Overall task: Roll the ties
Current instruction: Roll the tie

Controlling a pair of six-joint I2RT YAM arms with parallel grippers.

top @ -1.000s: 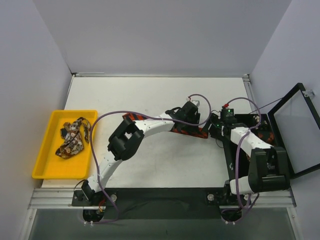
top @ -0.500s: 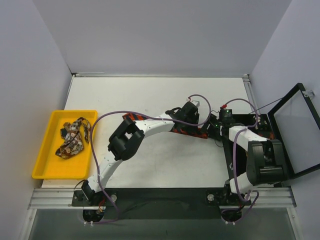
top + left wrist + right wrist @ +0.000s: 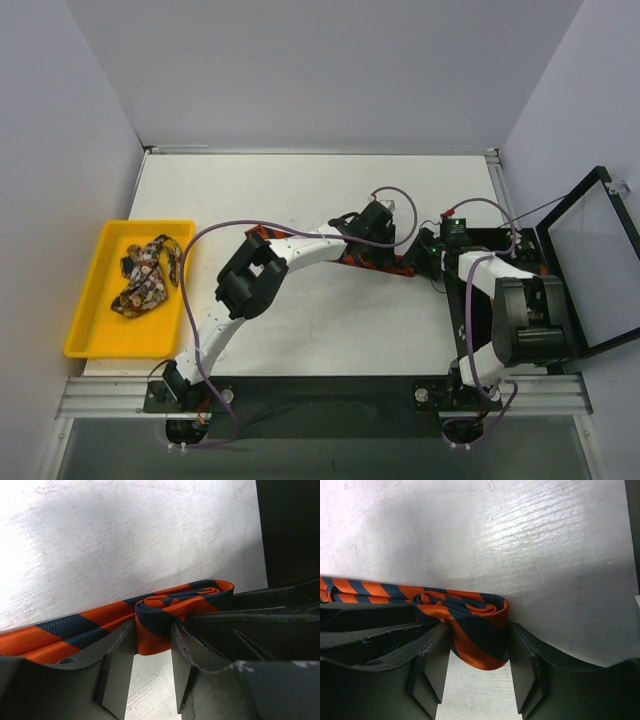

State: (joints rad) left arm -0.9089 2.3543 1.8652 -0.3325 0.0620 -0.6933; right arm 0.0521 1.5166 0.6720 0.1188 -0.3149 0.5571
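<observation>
The left end effector [image 3: 153, 632] clamps the rolled end of the striped tie [image 3: 65, 630], and fabric fills the narrow gap between its fingers. The right end effector [image 3: 480, 632] grips the same roll. From both, the unrolled length runs leftward, flat on the surface [image 3: 125, 540].

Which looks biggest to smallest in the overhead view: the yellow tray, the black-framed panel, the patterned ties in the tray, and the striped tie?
Largest: the yellow tray and the black-framed panel, too alike to rank.
Then the patterned ties.
Smallest: the striped tie, mostly covered.
</observation>
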